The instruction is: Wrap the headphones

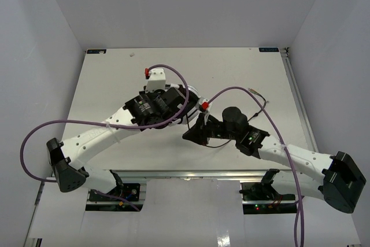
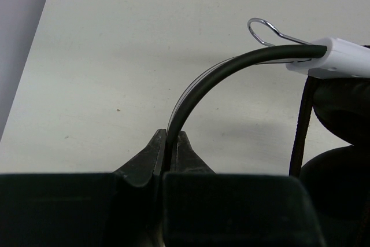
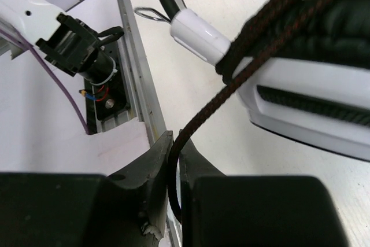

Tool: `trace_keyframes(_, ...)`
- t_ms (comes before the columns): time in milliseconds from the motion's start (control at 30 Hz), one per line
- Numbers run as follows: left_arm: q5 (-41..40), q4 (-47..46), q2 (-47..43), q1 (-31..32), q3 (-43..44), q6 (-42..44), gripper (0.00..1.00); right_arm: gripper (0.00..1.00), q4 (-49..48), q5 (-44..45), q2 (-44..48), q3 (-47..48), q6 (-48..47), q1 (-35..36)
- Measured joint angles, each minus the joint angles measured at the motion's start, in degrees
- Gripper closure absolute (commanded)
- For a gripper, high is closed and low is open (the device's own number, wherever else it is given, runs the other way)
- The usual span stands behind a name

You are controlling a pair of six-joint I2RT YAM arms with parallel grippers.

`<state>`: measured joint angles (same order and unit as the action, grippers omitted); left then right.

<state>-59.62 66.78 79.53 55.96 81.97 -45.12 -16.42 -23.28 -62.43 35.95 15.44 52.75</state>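
I hold the left gripper clenched on the headband to steady the headphones near the middle of the table, while the right gripper pinches the braided cord, ready, I judge, for winding.

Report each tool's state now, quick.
Left tool: closed, clamping the headband.
Right tool: closed, pinching the braided cord.

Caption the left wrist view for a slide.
Left gripper shut on the headphones' dark curved headband, white table behind.
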Motion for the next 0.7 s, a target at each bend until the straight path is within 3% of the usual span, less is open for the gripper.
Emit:
trace_keyframes(367,3.4,-5.0,-7.9,-0.4,-1.7,-0.7,1.00,0.78,-5.9,10.5,-3.5,-5.4,-2.4,4.5)
trace_keyframes(700,9.5,-9.7,-16.3,-0.7,-4.3,0.9,1.00,0.76,-16.8,13.3,-5.6,-11.5,-4.4,4.8)
